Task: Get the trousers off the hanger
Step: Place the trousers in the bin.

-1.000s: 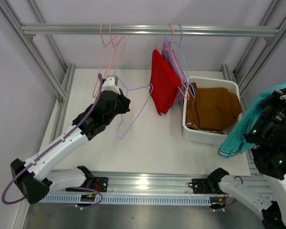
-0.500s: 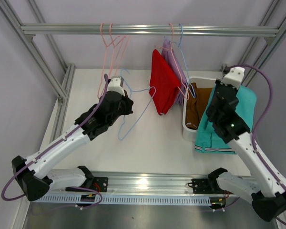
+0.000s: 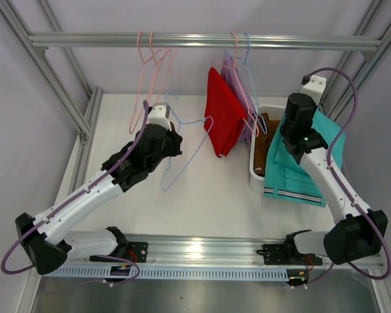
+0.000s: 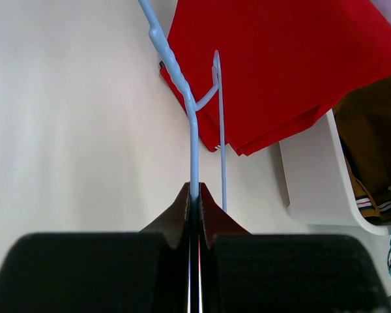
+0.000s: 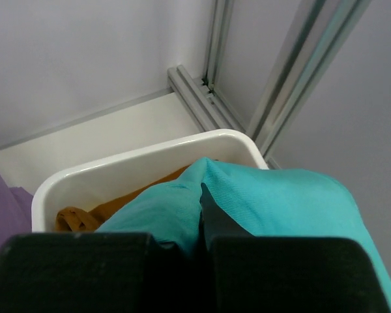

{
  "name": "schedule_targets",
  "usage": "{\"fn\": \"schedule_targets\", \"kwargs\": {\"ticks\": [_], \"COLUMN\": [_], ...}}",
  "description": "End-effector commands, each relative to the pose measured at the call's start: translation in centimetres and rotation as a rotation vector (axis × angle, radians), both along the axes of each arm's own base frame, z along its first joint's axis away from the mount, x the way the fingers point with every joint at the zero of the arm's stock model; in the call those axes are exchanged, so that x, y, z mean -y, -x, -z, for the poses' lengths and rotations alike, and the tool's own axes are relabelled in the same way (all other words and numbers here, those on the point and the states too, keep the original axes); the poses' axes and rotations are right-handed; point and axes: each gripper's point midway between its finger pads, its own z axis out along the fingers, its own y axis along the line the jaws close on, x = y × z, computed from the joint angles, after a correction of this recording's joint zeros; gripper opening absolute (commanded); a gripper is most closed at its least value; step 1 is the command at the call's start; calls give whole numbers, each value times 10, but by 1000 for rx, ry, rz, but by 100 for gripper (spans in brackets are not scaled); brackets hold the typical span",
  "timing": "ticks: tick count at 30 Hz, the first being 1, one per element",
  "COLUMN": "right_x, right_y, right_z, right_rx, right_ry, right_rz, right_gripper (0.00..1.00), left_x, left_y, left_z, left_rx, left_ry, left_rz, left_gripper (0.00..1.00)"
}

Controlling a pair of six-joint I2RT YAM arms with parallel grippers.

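Nearest, the left gripper (image 4: 194,190) is seen pinched shut on the thin wire of a bare light-blue wire hanger (image 4: 193,124). The hanger is held low over the white table (image 3: 208,195), away from the rail, with no garment on it. To the right, the right gripper (image 5: 202,202) is clamped on a fold of the teal cloth trousers (image 5: 280,195). These are spread across the right part of the white plastic bin (image 5: 137,163) and past its near rim, so they are not fully inside it. Brown cloth trousers (image 3: 260,145) are already lodged in that bin; yellow ones cannot be made out. Farther back, the red cloth trousers (image 3: 223,120) and, behind them, the lavender cloth trousers (image 3: 229,70) are left hanging on their hangers from the aluminium rail (image 3: 202,41), to the right of two empty pink wire hangers (image 3: 145,62). The job is judged somewhat past halfway: the teal pair is off its hanger but not yet released, and two pairs are left to be taken down.
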Motion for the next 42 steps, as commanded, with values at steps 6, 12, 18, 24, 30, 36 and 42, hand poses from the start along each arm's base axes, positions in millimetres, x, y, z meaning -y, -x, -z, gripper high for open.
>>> {"fn": "schedule_targets", "kwargs": {"ticks": [6,12,18,24,30,36,42], "right_x": [-25,-33,-45,-51,-41,-36,-30], "right_y": [-58,-88,-121,-136,-123,-102,-72], "right_z": [-9,20,47,71,70,30,-20], "right_rx": [117,78,35,-21,-44,-11,75], "right_ry": [-119,-119,-120,-114,-104,-123,-161], "right_rz": [-85,-91,-107,-111,-79,-105,-119], "right_gripper": [0,0,0,0,59,87,82], "left_x": [-4,-6,-2,-2,4,7,7], "left_y": [0,-1,0,0,1,3,4], "left_z": [-38,-38,-38,-38,-36,-34,-36], "left_rx": [89,92,85,85,69,62,66], "left_ry": [34,31,37,33,35,43,44], "left_rz": [-10,-15,3,2,29,50,52], "left_gripper": [1,1,0,0,1,1,0]}}
